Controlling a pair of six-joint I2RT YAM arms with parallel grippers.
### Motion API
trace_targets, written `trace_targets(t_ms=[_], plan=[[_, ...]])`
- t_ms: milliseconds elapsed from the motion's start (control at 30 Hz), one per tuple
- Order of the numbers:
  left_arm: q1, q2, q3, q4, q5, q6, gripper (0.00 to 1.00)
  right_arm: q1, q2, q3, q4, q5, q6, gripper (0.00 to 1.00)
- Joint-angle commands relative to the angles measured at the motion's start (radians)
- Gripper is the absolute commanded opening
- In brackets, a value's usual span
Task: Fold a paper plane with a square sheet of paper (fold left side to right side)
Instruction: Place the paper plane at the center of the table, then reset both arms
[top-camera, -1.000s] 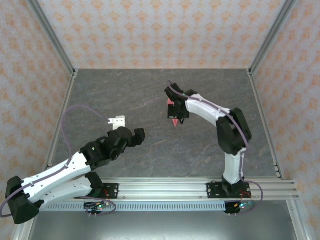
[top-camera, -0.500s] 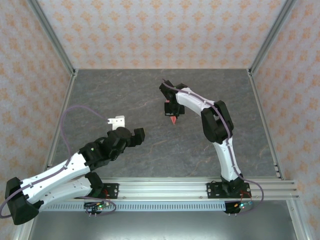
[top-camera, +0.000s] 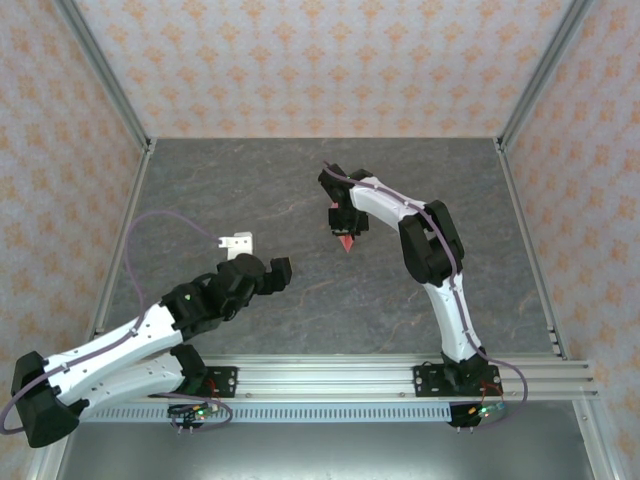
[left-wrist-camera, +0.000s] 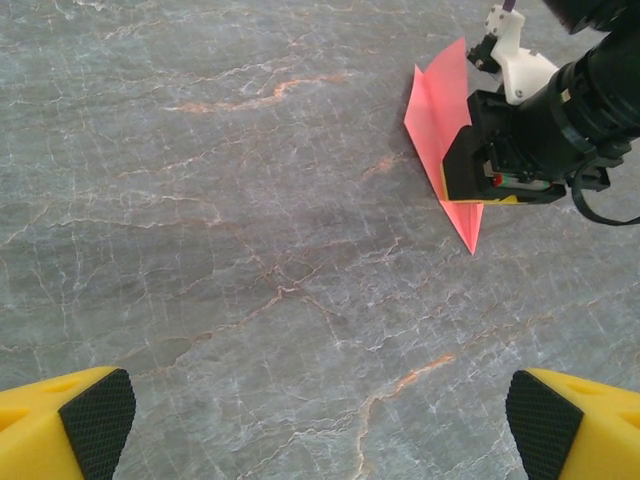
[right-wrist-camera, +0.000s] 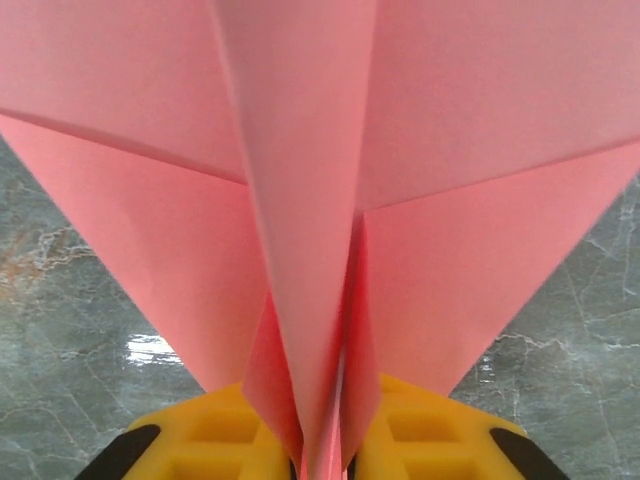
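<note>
Thing: paper plane (left-wrist-camera: 438, 110)
Look: salmon-pink, slim folded dart with a centre crease and one sharp tip
Pose: tip toward the near side, wings spread either side of the crease
Place: about mid-table

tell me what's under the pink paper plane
The grey marbled table lies beneath the salmon-pink folded paper plane; the patch directly under it is hidden by the paper and the right end effector.

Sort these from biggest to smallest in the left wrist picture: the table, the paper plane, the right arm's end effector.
1. table, by far.
2. right end effector.
3. paper plane, though the end effector covers part of it, so two and three are unsure.
</note>
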Motion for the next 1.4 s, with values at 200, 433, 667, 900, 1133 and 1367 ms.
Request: trace_targets(t_ms=[200, 433, 667, 900, 1133, 1367], plan=[[-0.002, 0.064, 0.088, -0.018, -0.040, 0.061, 0.99, 0.006, -0.107, 0.015, -0.108, 0.039, -0.029, 0.30], [0.189, 0.081, 0.084, 0.003, 0.128, 0.000, 0.99, 0.019, -0.250, -0.013, -0.169, 0.066, -0.039, 0.39], [0.423, 0.041, 0.101, -0.041, 0.116, -0.005, 1.00, 0.003, -0.662, -0.281, -0.010, 0.228, -0.117, 0.62], [0.560, -0.009, 0.072, -0.023, -0.259, 0.054, 1.00, -0.150, -1.078, -0.756, 0.312, 0.452, -0.190, 1.00], [0.562, -0.006, -0.156, 0.384, -0.483, 0.364, 1.00, -0.345, -1.256, -1.207, 0.811, 0.497, -0.311, 1.00], [0.595, 0.232, -0.214, 0.657, -0.354, 0.609, 1.00, -0.490, -1.067, -1.387, 1.245, 0.406, -0.303, 1.00]])
